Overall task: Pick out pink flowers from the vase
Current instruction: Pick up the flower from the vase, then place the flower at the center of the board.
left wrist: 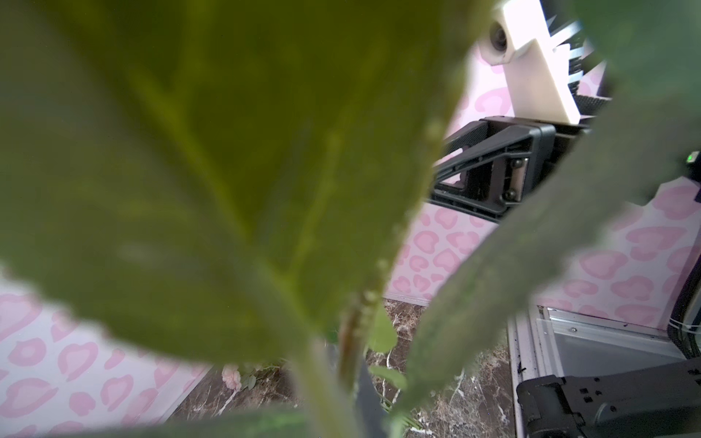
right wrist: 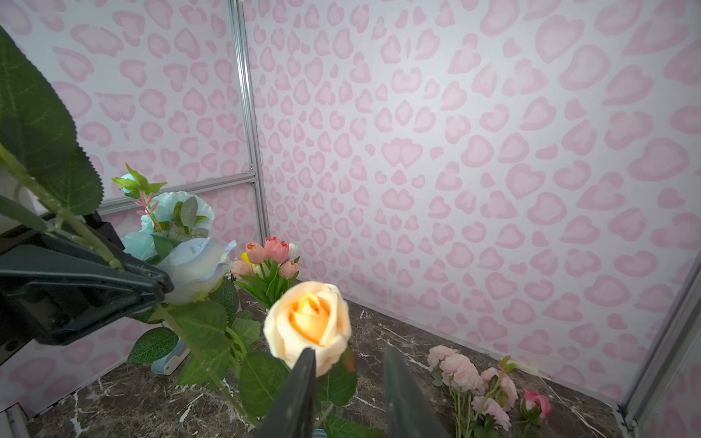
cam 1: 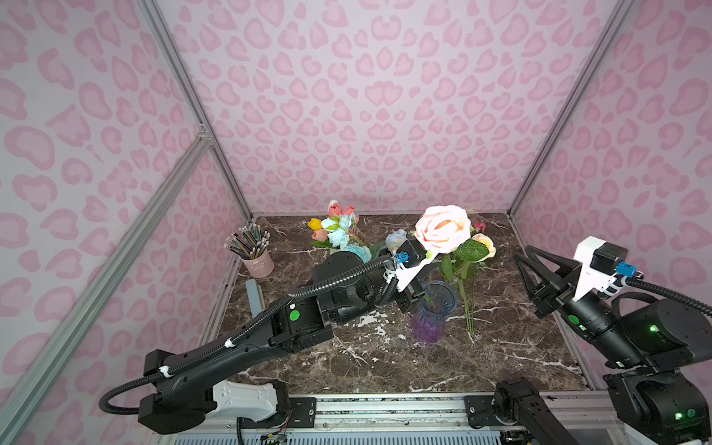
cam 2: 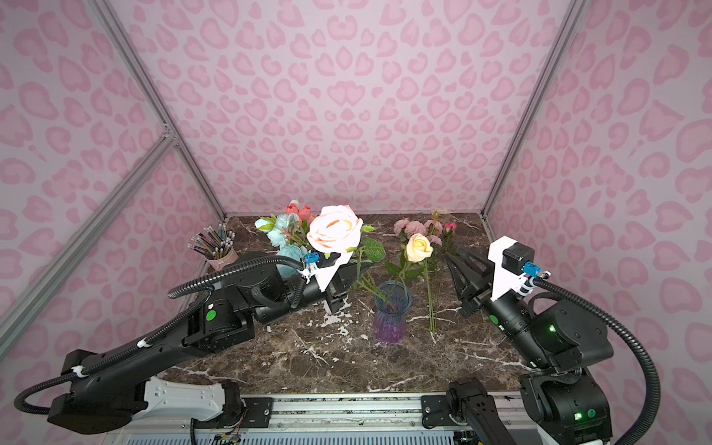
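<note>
Plainly, the large pale pink rose (cam 1: pixel 443 229) is gripped by the left gripper (right wrist: pixel 151 284), whose jaws are closed together on the green stem just under the leaves. In the left wrist view almost everything is hidden by a blurred leaf (left wrist: pixel 227 170). The rose is carried above the purple-tinted glass vase (cam 1: pixel 425 327), which stands near the middle of the marble table (cam 1: pixel 385 366). The foot of the stem is seen at the vase mouth in a top view, and whether it is clear of the rim cannot be told. The long axis is set roughly upright with some lean: the open bloom is turned up toward the top cameras and the stem is pointed down at the vase. The right gripper (right wrist: pixel 351 362) is poised near the vase with its jaws apart and nothing between them; the peach rose (right wrist: pixel 307 328) is seen just beyond its fingertips. Other pink flowers (cam 2: pixel 404 226) are laid on the table near the back right corner. The rose is judged light and top-heavy, with soft cloth petals easily crushed and a springy, fairly stiff stem. Hold is best taken on bare stem below the leaves, never on the bloom, and snagging of the leaves on neighbouring stems is to be expected.
</note>
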Tool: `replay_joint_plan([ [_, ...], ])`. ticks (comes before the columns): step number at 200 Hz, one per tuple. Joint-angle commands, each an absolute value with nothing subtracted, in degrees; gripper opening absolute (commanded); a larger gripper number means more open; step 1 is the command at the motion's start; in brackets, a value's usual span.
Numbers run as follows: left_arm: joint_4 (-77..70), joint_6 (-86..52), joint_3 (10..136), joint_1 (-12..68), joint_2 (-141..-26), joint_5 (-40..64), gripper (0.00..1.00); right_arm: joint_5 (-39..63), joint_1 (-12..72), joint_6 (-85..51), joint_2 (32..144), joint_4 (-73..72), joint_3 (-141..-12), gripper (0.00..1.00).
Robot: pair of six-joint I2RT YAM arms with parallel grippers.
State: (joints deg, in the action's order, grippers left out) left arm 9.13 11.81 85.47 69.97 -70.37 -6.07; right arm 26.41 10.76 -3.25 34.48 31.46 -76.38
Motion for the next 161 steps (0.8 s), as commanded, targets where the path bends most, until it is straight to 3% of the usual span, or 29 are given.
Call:
replay_joint_plan([
  [1,9.18,13.87,87.95,69.96,-70.48,-7.03,0.02,30.32,10.74,-3.17,35.04,27.18,-77.31,0.31],
  [52,10.70,17.98,95.93,69.88,-72.92,-7.29,0.02,47.09,10.81,-5.53,37.73,11.43,-74.52,0.37],
  [95,8.82,21.14,98.86,68.96,-75.19,-7.34,0.02,54.32,12.17,4.87,40.88,8.48,-70.70,0.47],
  [125,8.35,19.52,99.52,68.55,-75.65,-5.06,0.02,51.94,15.85,11.77,43.22,8.38,-69.82,0.49],
  [161,8.05,16.45,98.82,68.55,-75.20,-1.79,0.02,41.16,29.04,18.60,48.63,11.68,-72.02,0.50],
])
